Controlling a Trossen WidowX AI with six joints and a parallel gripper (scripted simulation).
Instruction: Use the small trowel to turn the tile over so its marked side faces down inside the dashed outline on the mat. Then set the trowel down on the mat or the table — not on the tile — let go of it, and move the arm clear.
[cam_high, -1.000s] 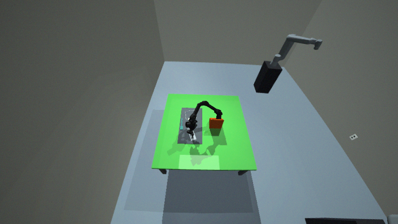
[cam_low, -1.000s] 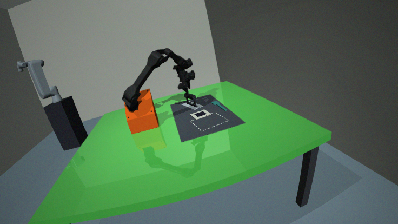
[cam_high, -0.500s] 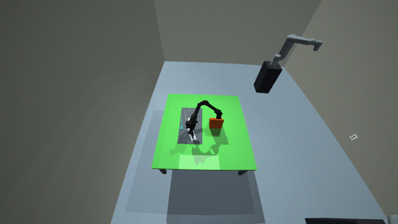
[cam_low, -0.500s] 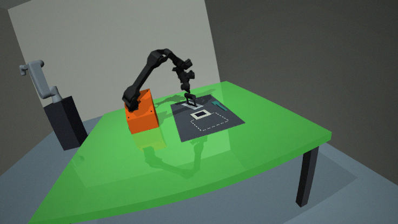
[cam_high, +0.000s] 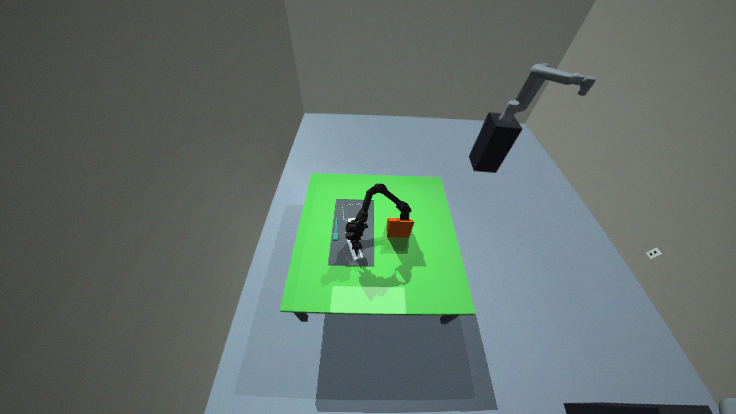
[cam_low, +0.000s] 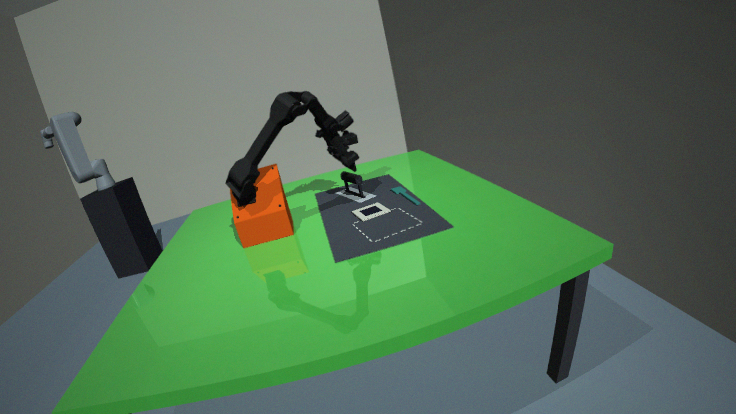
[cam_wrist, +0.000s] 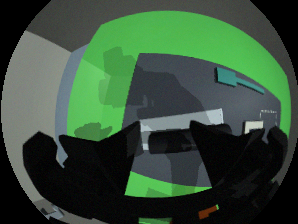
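The trowel (cam_high: 358, 254) (cam_low: 363, 198) (cam_wrist: 182, 120) has a pale flat blade lying on the dark mat (cam_high: 334, 258) (cam_low: 342, 248) and a raised black handle. My gripper (cam_low: 354, 168) (cam_wrist: 165, 124) is open and empty, tilted just above the handle. In the wrist view the handle runs crosswise beyond the fingertips. The tile (cam_low: 371, 210) (cam_wrist: 253, 125) lies flat, cream with a dark square facing up. It overlaps one side of the dashed outline (cam_high: 343, 212) (cam_low: 373, 240), mostly outside it. The arm hides most of the tile in the top view.
A teal flat-bladed tool (cam_high: 335, 236) (cam_low: 406, 195) (cam_wrist: 226, 77) lies along the mat's far side from my base. My arm stands on an orange block (cam_high: 399, 227) (cam_low: 265, 221) on the green table. A grey arm on a black pedestal (cam_high: 495, 144) (cam_low: 120, 226) stands off the table.
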